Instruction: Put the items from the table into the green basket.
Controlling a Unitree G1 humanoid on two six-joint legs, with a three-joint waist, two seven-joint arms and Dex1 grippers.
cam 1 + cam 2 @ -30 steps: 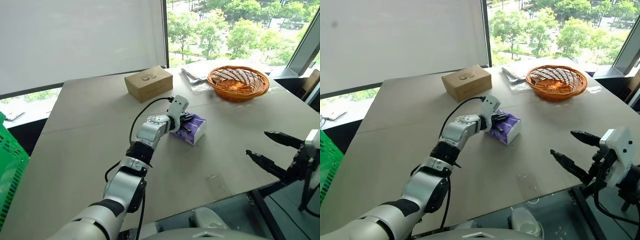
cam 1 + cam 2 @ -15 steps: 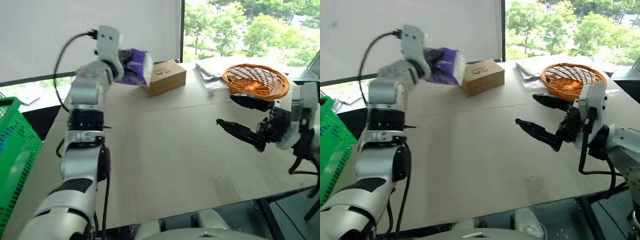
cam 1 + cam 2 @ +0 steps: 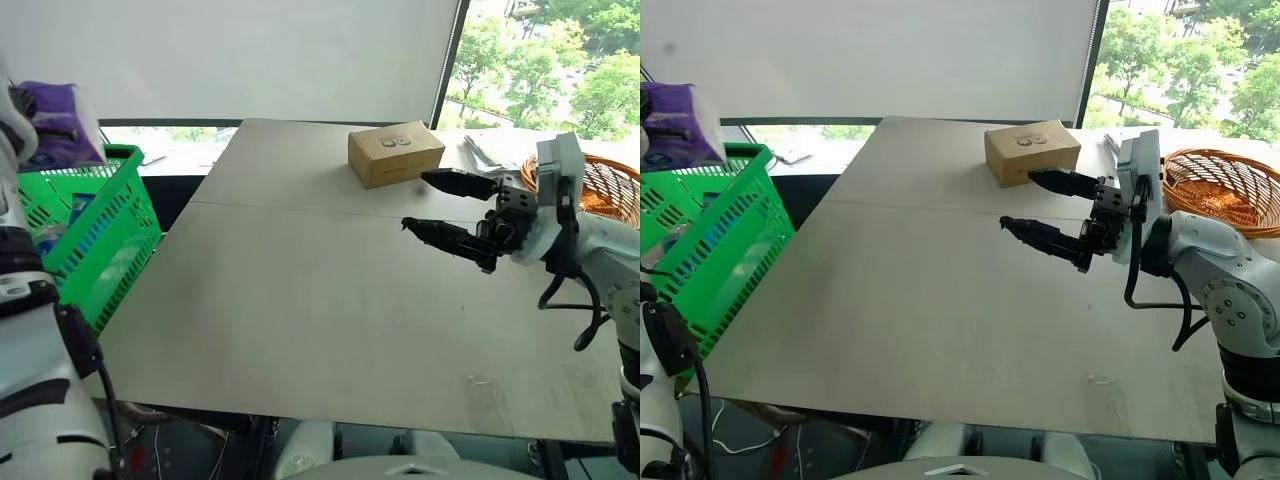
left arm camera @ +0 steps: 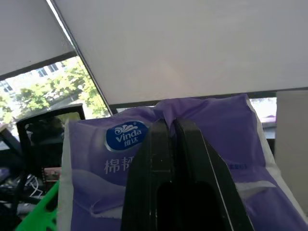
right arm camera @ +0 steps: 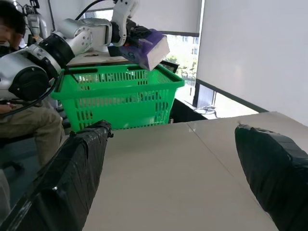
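Lifted off the table (image 3: 300, 300), our purple tissue pack (image 3: 60, 122) is now hanging at upper left over the green basket (image 3: 95, 225) — our left gripper (image 4: 174, 126) pinching its soft, light wrapper, which is creasing; our right gripper (image 3: 445, 208) is idling, spread wide.

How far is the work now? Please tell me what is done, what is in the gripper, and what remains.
Done: some goods already lie inside the green basket, seen through its slots, though I cannot identify them. In hand: the left gripper is shut on the purple tissue pack, held above the basket. Left: releasing the pack into the basket. The right gripper is open and empty over the table, where a cardboard box and an orange wicker basket remain.
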